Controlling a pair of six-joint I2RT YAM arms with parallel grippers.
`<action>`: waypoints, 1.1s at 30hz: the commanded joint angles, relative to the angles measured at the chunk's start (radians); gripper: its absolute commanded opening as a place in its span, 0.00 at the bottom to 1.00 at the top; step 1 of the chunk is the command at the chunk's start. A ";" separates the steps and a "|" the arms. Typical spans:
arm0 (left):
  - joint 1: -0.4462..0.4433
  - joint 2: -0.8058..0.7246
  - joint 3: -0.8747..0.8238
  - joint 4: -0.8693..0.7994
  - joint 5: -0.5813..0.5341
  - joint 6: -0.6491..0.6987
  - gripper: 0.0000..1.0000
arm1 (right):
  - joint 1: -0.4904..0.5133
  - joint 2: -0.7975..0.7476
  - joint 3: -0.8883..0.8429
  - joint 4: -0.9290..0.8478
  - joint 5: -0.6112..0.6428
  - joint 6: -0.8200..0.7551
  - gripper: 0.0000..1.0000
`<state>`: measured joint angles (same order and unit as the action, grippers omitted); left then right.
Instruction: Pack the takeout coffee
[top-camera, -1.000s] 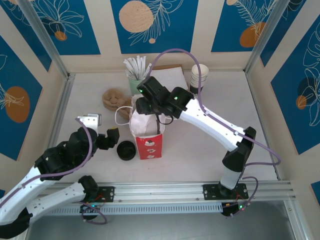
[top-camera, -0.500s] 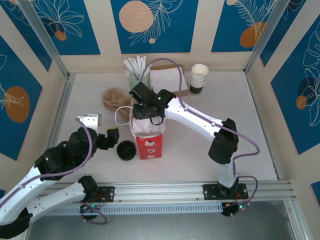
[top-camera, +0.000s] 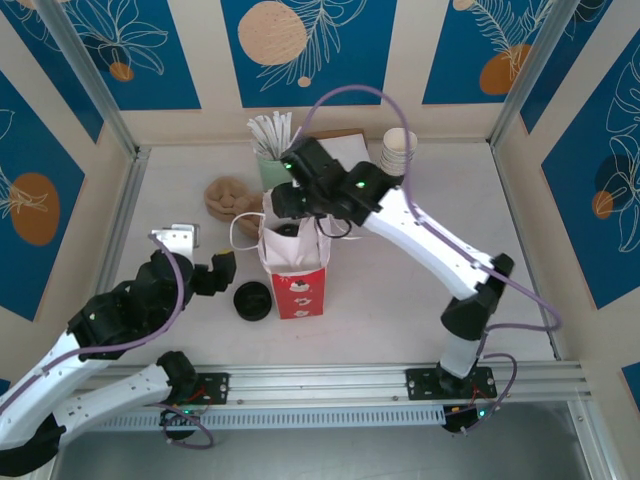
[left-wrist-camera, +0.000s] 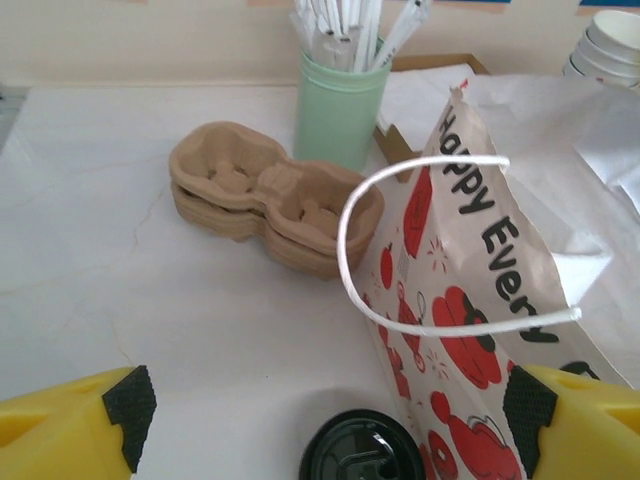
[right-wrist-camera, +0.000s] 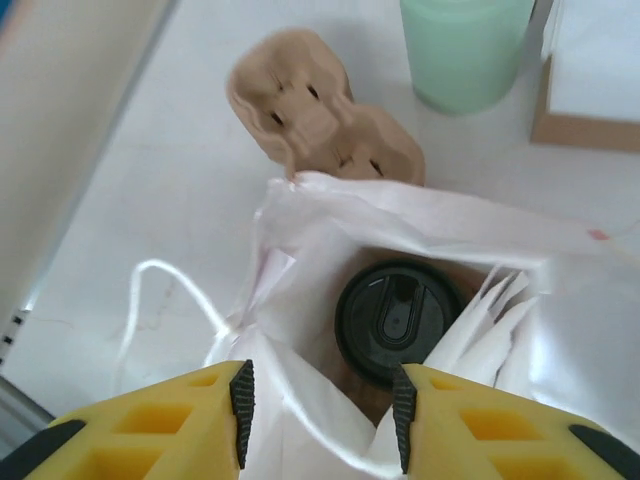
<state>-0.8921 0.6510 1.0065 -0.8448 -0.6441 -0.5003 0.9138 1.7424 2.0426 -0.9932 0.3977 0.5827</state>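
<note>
We found the takeout coffee (right-wrist-camera: 400, 318) upright inside the paper bag (right-wrist-camera: 300, 215), straight below our right gripper (right-wrist-camera: 322, 410), the nearer one, jaws apart and empty. Our left gripper (left-wrist-camera: 330, 408) waited beside the bag, also apart.

A white table (top-camera: 530, 200) fills the middle of the top view, evenly lit with soft shadows. Cream walls (top-camera: 400, 110) close it in at the top, left and right of the frame. They carry blue panels (top-camera: 305, 80) with white leaf drawings, a peach disc (top-camera: 272, 32) at upper centre and orange discs (top-camera: 33, 207) at the sides. Slanting metal posts (top-camera: 88, 75) stand in the upper corners. A metal rail (top-camera: 330, 378) runs along the bottom, with a grey floor (top-camera: 400, 455) below it.
</note>
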 joint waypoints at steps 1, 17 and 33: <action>0.008 -0.002 0.024 0.059 -0.106 0.071 0.93 | -0.034 -0.117 0.011 -0.019 0.025 -0.056 0.46; 0.388 -0.060 -0.438 0.707 -0.096 0.474 0.99 | -0.671 -0.727 -0.980 0.513 -0.163 -0.171 0.76; 0.767 0.409 -0.709 1.357 0.174 0.474 0.99 | -0.887 -0.494 -1.619 1.469 -0.091 -0.375 0.99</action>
<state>-0.1688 0.9951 0.3172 0.3084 -0.5663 -0.0429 0.0387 1.1908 0.4438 0.1875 0.3286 0.2714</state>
